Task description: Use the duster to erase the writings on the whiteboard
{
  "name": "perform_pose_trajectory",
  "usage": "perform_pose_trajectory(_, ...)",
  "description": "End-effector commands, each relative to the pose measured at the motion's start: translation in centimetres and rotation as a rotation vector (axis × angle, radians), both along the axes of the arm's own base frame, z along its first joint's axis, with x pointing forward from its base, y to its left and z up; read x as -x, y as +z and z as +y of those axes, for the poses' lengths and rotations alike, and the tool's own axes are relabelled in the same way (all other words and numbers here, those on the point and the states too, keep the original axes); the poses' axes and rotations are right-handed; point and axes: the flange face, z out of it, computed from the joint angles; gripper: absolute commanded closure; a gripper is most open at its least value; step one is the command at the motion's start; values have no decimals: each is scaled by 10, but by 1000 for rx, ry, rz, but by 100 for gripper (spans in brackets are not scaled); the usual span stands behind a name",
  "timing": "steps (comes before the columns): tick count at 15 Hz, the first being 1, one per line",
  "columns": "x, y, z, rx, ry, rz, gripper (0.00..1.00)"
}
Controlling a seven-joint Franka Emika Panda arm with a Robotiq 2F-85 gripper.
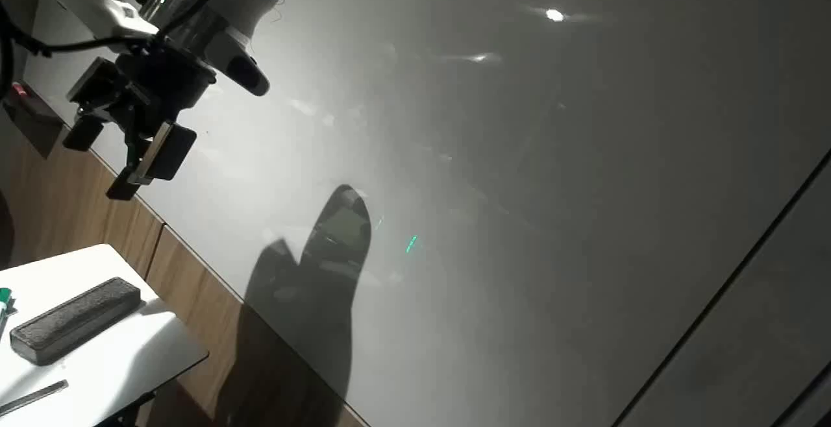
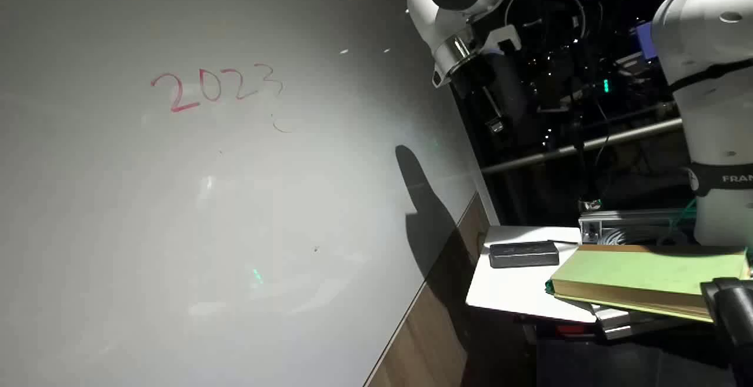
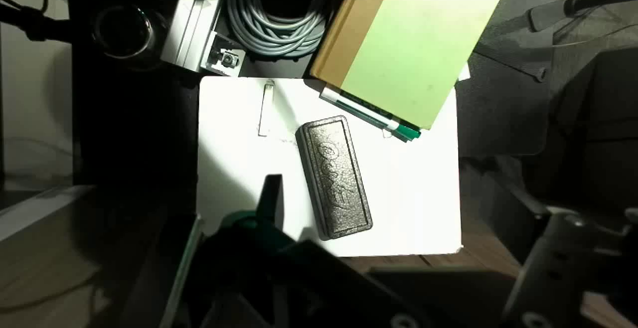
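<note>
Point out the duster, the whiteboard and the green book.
Duster (image 3: 336, 178): wrist view, on its embossed top face.
Whiteboard (image 2: 229, 202): in an exterior view, on its bare surface.
Green book (image 3: 418, 44): wrist view, on its cover.

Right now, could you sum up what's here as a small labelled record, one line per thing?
Whiteboard: large, greyish-white, bearing red writing that reads 2023
Duster: dark block, lying on the small white table
End effector: open, in the air, apart from the duster
Book: green, lying partly over the table
Marker: green and white, alongside the book
Erasing: not done yet
</note>
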Motion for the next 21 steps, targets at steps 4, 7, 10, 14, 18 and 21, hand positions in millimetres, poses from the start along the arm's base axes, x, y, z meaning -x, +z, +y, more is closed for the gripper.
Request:
perform_pose_trajectory(4,0,1,0,0,0,-1,0)
perform_pose_trajectory(7,0,1,0,0,0,-1,0)
perform_pose_trajectory(10,-4,-7,13,0,10,-43,0)
perform_pose_trajectory(14,0,-29,37,-25,54,-191,0)
perform_pose_trajectory(18,-24,-40,53,-4,121,-291,0)
perform_pose_trajectory(21,-39,-60,62,28,190,-341,0)
